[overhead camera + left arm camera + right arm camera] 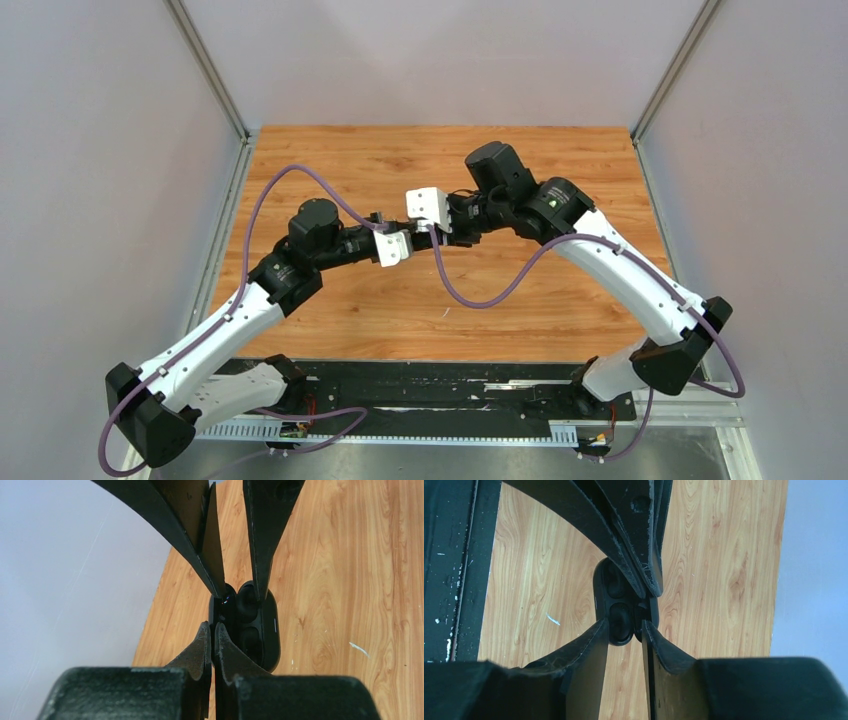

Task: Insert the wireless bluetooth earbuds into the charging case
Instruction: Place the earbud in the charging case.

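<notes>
Black case (267, 630) sits between both jaws: left gripper (214, 630) clenched on its edge, right gripper (624, 624) astride a well (245, 605); holding a bud or not, I cannot tell. Seating, seemingly; next wants a gentle, straight press.

The charging case (267, 630) is black, oblong and round-ended, and it is sitting open above the wooden surface (350, 580). Its lid (218, 612) is standing edge-on along one long side. Two round wells (246, 602) are lying one after the other along the case's length. Both are looking dark and glossy, and their contents are too dark to make out. A thin pale line is showing on the outer rim. The left hand (213, 630) is pinching the lid's edge, and the right hand (625, 625) is straddling one well.
</notes>
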